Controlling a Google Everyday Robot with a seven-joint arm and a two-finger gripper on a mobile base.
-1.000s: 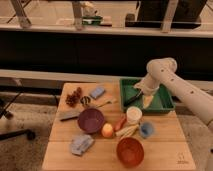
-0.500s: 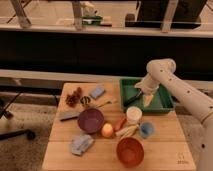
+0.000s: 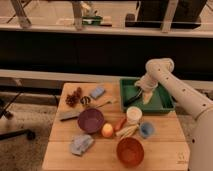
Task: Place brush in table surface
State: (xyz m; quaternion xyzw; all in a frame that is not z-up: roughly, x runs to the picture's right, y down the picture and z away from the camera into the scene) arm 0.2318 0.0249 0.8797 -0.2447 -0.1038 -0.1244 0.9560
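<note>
Light wooden slatted tabletop (image 3: 165,146), rectangular, stood before a long dark counter.

Near edge: an orange bowl (image 3: 130,151) right of centre; a crumpled blue-grey cloth (image 3: 81,144) toward the left near corner; a small dark logo (image 3: 181,161) at the right near corner.

Middle band: a purple bowl (image 3: 91,120), with a yellow-orange fruit (image 3: 107,130) just beside it on the right; a white cup (image 3: 134,115); a small blue cup (image 3: 146,130) near the right edge; a flat dark grey bar (image 3: 69,115) toward the left edge.

Far band: a reddish-brown cluster (image 3: 74,97) near the left far corner; a blue sponge (image 3: 97,92) beside it; a pale thin utensil (image 3: 105,103) lying on the slats.

Right far corner: a green tray (image 3: 167,107). The brush (image 3: 131,99) lay inside it, toward its left side, black handle slanted, not on the bare wood.

The white arm reached in from the right, and the gripper (image 3: 146,96) pointed down into the tray just to the right of the brush. Its jaws were spread wide and had hold of nothing.
</note>
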